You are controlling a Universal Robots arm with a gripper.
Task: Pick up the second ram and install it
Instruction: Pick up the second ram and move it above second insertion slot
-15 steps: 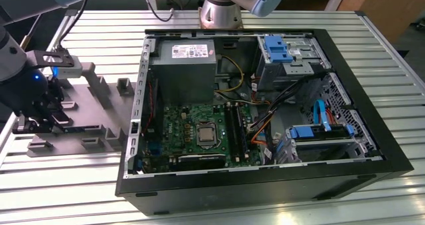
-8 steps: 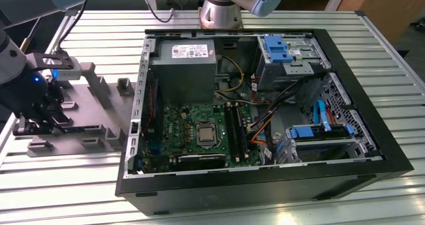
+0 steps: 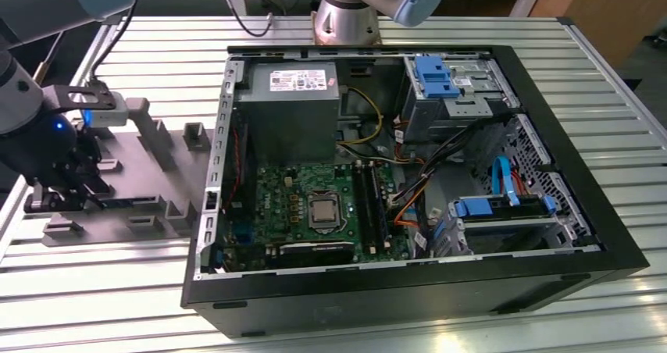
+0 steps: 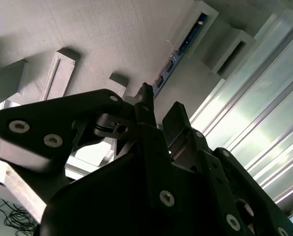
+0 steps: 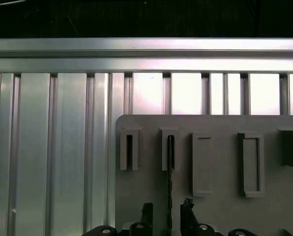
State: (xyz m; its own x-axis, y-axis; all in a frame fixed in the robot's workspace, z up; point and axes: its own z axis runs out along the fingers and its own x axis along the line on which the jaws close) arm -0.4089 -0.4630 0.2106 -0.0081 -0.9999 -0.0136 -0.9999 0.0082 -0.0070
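The second ram (image 5: 170,167) stands on edge in a slotted block of the grey tray (image 5: 220,206); in the second wrist view the ram (image 4: 182,46) is a thin blue-green strip with dark chips. My gripper (image 5: 167,210) is open and straddles the near end of the stick, one black fingertip (image 5: 147,209) on each side, with a gap to the board. The second wrist view has the gripper (image 4: 160,101) just short of the ram's end. In the exterior view the gripper (image 3: 62,185) hangs low over the tray (image 3: 156,205), left of the computer case.
The open black case (image 3: 417,290) lies at centre with the green motherboard (image 3: 287,189), its silver chip (image 3: 323,211) and dark memory slots (image 3: 370,205). Orange and black cables (image 3: 417,193) and blue drive brackets (image 3: 433,76) crowd the exterior view's right. Everything rests on a ribbed aluminium table (image 3: 105,290).
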